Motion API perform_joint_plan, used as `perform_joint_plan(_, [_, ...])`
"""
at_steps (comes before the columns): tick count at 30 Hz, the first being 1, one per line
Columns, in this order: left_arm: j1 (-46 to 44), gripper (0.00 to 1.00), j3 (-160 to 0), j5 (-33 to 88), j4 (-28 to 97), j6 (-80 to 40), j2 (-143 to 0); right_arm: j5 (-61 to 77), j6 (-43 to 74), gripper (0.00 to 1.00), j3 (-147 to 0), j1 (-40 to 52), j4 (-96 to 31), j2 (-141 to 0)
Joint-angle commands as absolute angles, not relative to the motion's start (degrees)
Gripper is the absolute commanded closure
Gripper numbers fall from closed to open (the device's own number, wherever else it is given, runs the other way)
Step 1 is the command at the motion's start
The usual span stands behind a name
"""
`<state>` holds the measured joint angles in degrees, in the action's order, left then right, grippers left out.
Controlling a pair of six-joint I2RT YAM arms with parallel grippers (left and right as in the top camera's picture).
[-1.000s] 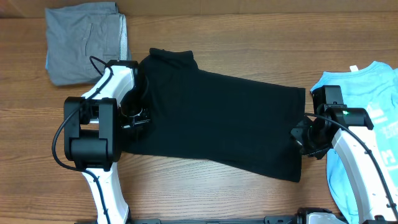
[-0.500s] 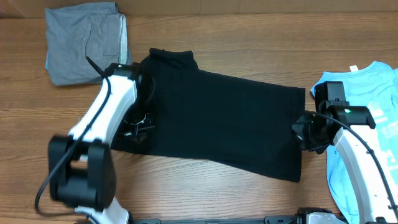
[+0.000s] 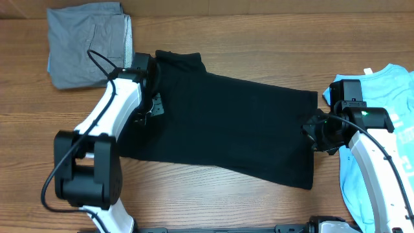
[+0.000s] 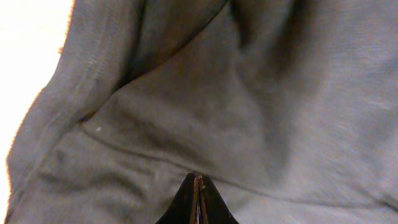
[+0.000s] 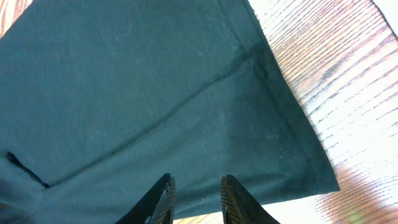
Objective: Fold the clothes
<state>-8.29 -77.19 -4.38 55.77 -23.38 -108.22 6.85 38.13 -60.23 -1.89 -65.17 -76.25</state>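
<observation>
Jaws clenched on my left gripper (image 4: 198, 179), parted on my right gripper (image 5: 195, 182); wrist views show one black shirt (image 3: 233, 129), overhead adds one grey garment (image 3: 87, 45) and one blue shirt (image 3: 396, 83).

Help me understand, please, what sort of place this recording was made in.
Probably a robotics lab bench set up for laundry folding: two white robot arms work at a wood-grain table, with a black shirt spread flat, and a folded grey garment and a light blue T-shirt alongside.

Legible text: none. Item: light blue shirt (image 3: 390, 83), at the right edge of the bench (image 3: 259, 39), overhead view. It carries white printed marks, too small and partly hidden to read.
</observation>
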Motion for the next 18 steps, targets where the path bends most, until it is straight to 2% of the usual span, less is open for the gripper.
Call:
perform_joint_plan(1, [-7.77, 0.96, -76.75, -5.08, 55.86, -21.15, -111.77, 7.18, 37.41, 0.72, -61.67, -2.00, -65.01, -75.88])
perform_joint_plan(10, [-7.77, 0.96, -75.61, -4.91, 59.72, -21.21, -114.76, 7.16, 37.41, 0.72, -61.67, -2.00, -64.99, -75.88])
perform_joint_plan(18, [-7.51, 0.96, -65.34, -2.46, 53.82, -21.65, -114.76, 7.18, 36.99, 0.72, -61.67, -2.00, -65.04, -75.88])
